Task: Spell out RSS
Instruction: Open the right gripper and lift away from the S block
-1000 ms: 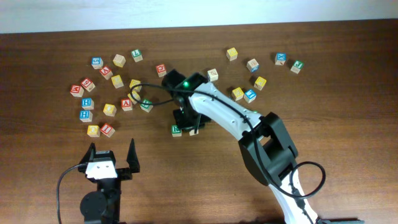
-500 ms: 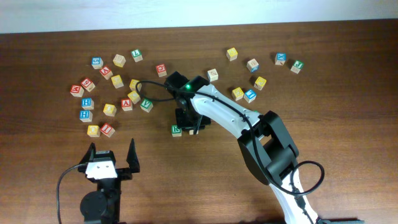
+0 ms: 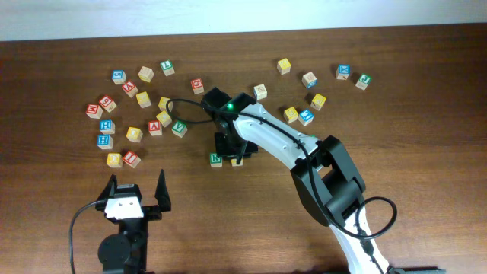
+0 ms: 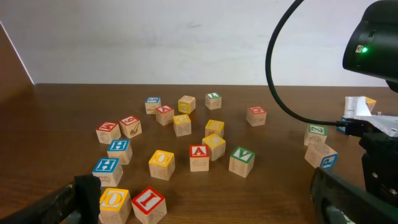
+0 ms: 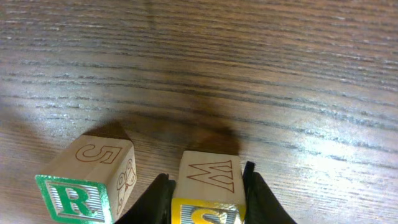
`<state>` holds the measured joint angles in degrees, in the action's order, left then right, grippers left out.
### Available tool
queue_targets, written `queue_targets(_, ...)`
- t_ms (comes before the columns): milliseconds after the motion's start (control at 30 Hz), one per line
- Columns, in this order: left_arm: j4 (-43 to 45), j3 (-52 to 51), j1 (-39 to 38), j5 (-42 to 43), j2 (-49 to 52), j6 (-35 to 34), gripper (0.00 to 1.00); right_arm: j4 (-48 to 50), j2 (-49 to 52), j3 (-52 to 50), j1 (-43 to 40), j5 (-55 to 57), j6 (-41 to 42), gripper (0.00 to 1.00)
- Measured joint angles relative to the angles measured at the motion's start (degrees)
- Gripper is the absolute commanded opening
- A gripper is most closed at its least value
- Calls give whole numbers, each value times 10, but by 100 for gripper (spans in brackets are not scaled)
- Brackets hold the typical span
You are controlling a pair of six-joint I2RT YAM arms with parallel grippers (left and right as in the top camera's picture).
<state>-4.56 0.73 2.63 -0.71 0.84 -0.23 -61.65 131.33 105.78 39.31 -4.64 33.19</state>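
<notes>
A green R block [image 3: 216, 159] sits on the table near the middle; it also shows in the right wrist view [image 5: 87, 184]. My right gripper [image 3: 235, 156] is shut on a yellow S block [image 5: 209, 190] and holds it at the table right of the R block, a small gap between them. My left gripper [image 3: 137, 196] is open and empty near the front edge, left of centre. A red S block [image 4: 130, 126] lies among the left cluster, also in the overhead view [image 3: 107, 102].
Several letter blocks lie scattered at the left [image 3: 135, 134] and at the back right [image 3: 306, 116]. A black cable [image 3: 183, 106] loops from the right arm over the left cluster. The white wall runs along the table's far edge.
The right gripper has shifted slightly down and right with the yellow S block toward the spot beside the R block. In the last half second nothing visibly moves.
</notes>
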Motion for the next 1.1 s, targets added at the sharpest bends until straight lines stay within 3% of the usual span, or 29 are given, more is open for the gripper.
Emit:
queue_targets(267,0,0,0,0,0,0,99,0,0,0,0,0,11,23)
queue_targets(367,0,0,0,0,0,0,99,1,0,0,0,0,12,35)
queue_targets(800,0,0,0,0,0,0,99,-4,0,6,0,0,13,39)
queue_targets(1100,0,0,0,0,0,0,99,-114,0,137,-26,1,-4,44)
